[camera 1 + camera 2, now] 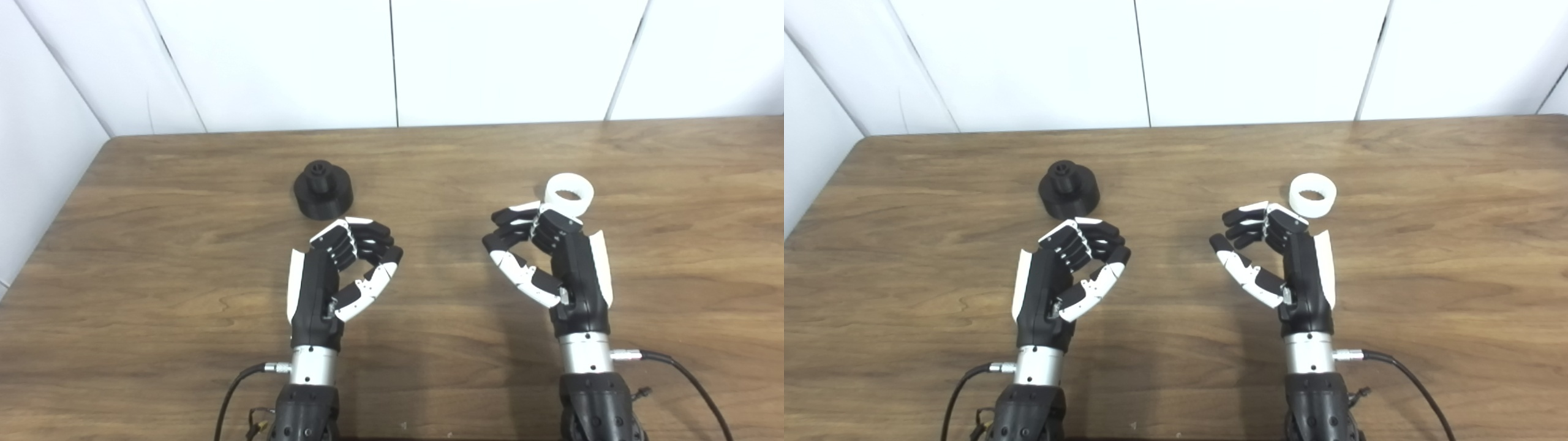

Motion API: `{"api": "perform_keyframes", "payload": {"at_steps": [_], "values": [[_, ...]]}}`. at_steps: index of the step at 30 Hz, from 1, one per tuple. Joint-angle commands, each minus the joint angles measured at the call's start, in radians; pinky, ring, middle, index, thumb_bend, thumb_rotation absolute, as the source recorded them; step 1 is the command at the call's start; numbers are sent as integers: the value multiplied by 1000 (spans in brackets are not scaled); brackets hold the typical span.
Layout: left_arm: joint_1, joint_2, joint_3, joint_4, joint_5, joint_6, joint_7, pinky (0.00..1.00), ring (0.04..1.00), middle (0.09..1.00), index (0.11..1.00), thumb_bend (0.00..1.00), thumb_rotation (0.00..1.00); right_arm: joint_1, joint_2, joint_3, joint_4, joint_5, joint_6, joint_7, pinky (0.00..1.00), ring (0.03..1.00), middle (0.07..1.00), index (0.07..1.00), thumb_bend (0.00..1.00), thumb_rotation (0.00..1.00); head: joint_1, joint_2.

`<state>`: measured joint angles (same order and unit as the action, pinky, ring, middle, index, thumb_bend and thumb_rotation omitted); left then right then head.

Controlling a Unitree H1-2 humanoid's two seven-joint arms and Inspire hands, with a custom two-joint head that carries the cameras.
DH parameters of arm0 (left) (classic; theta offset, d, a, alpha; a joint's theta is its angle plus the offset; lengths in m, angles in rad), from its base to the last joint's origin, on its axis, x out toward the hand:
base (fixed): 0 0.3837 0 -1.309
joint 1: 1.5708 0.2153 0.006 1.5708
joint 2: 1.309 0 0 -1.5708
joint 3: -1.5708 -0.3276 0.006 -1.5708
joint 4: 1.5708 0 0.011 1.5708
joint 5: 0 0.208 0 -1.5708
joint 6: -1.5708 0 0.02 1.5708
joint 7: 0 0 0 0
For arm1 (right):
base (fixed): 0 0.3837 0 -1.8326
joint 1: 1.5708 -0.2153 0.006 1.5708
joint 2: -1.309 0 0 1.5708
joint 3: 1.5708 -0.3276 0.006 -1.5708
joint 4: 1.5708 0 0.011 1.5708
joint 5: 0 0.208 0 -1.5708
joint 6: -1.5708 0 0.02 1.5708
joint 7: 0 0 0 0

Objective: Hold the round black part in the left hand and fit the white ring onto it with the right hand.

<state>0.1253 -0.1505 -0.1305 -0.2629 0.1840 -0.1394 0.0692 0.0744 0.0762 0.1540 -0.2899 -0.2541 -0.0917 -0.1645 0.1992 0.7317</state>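
1. The round black part [323, 189] sits on the table [184, 294] in the left half, just beyond the left hand's knuckles and apart from them. It is a matte, squat disc with a narrower raised hub on top, and the hub has a hollow in its centre.
2. The white ring [1312, 195] lies flat on the table in the right half, just past the right hand's curled fingers. It is a short, smooth, thick-walled band with an open middle. The knuckles do not touch it.
3. The left hand [334, 275] hovers palm-inward over the wood, holding nothing. Its fingers [367, 236] are curled together toward the palm, and the thumb reaches up so its tip is near or against them.
4. The right hand [1283, 263] mirrors that pose and is also empty. Its fingers [1246, 223] are bent and stacked close, with the thumb curved up so its tip is near or against the fingertips.
5. Both hands have glossy black shells with white plates, metal wrist cuffs and a black cable [1402, 376] leaving each wrist.
6. The table is brown wood grain; white wall panels [490, 61] stand behind it.
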Motion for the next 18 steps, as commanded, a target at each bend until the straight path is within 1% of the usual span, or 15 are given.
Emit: {"api": "perform_keyframes", "payload": {"at_steps": [1,6,11,18], "values": [[-17,-9,-17,-9,21,-48,7,400,476,521,487,498,77,43,-9,-12,-24,25,-39,12,425,511,582,495,496,153,27,-6],[-17,-18,-33,6,28,-52,17,422,490,530,487,499,78,45,-25,-35,-14,41,-53,22,444,534,596,496,497,155,77,-20],[-14,-24,-43,8,28,-55,26,432,495,537,488,498,74,46,-33,-49,-3,43,-70,32,466,555,610,496,498,160,78,-23],[-20,-19,-42,16,36,-65,31,435,494,530,487,498,74,48,-24,-59,4,58,-83,43,447,531,595,495,499,159,82,-28]]}}
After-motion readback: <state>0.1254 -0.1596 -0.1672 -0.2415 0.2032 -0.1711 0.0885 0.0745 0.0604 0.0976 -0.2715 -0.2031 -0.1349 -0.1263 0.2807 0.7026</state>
